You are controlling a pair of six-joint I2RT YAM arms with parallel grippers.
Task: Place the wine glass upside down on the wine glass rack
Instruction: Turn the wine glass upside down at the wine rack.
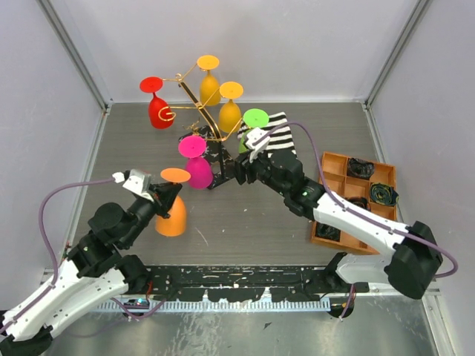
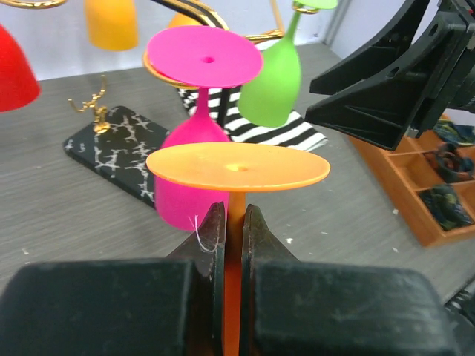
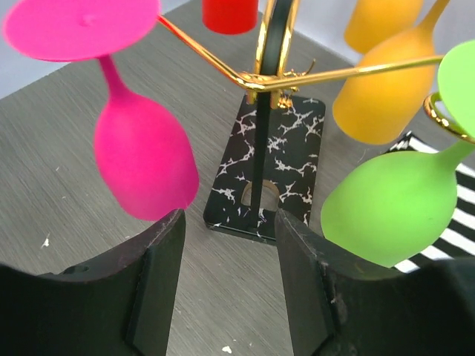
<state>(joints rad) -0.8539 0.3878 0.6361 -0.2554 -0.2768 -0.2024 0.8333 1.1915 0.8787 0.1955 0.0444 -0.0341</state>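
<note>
The orange wine glass is being gripped by its stem in the clenched left gripper, foot up and bowl down, with its long axis upright. The wine glass rack is standing ahead and to the right on the grey table, near, crowded by the pink glass and green glass. The right gripper, nearer the rack, is being held released and empty.
</note>
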